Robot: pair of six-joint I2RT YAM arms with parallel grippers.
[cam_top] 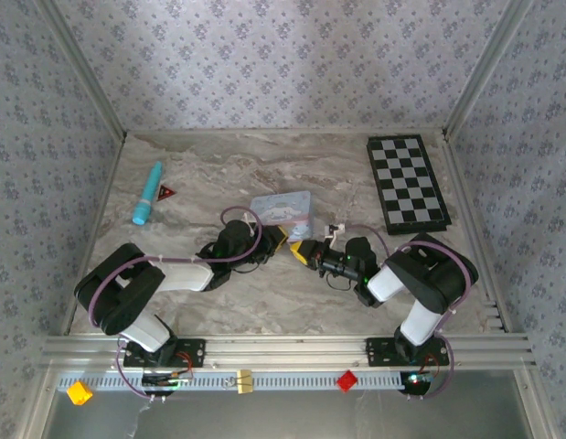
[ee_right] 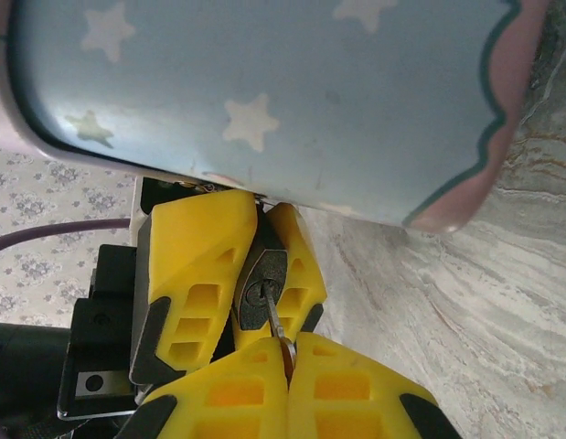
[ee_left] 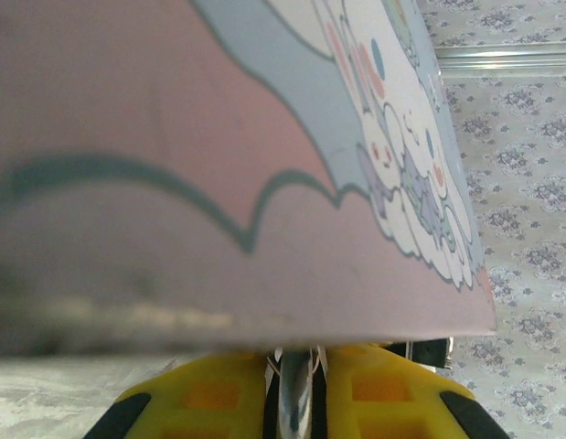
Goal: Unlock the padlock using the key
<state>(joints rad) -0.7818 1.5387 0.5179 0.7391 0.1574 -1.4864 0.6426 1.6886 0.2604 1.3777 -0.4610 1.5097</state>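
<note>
A small black blocky padlock point(ee_right: 261, 293) is held between the yellow fingers point(ee_right: 193, 274) of the left tool point(ee_right: 264, 224), which is clamped on it from both sides. The keyhole face of the padlock is turned toward the right wrist camera. A thin silver metal key point(ee_right: 279, 331) is pinched between the closed yellow tips of the right tool point(ee_right: 287, 352). Its blade is seen reaching up into the keyhole at a slight tilt.

In the top view the two tools meet nose to nose near the middle of the marbled grey surface point(cam_top: 264, 302). The left tool point(cam_top: 275, 238) comes in from 9 o'clock and the right tool point(cam_top: 304, 251) from 3 o'clock. The padlock itself is too small to be made out there; it sits at the meeting point of the tools.

A pale blue and pink cartoon-printed tin box point(cam_top: 284, 212) lies just beside the tools, at 12 o'clock from them. In the right wrist view the starred blue side of the box is seen directly above the padlock. Whether the padlock touches the box cannot be told. In the left wrist view a grey metal piece point(ee_left: 296, 402) is seen between the yellow fingers, under the edge of the box.

A black and white folding chessboard point(cam_top: 408, 183) lies flat at 2 o'clock on the surface, well apart from the tools. A cyan plastic tube point(cam_top: 147, 193) is placed at 10 o'clock, with a small dark red triangular piece point(cam_top: 164, 193) just beside it.
</note>
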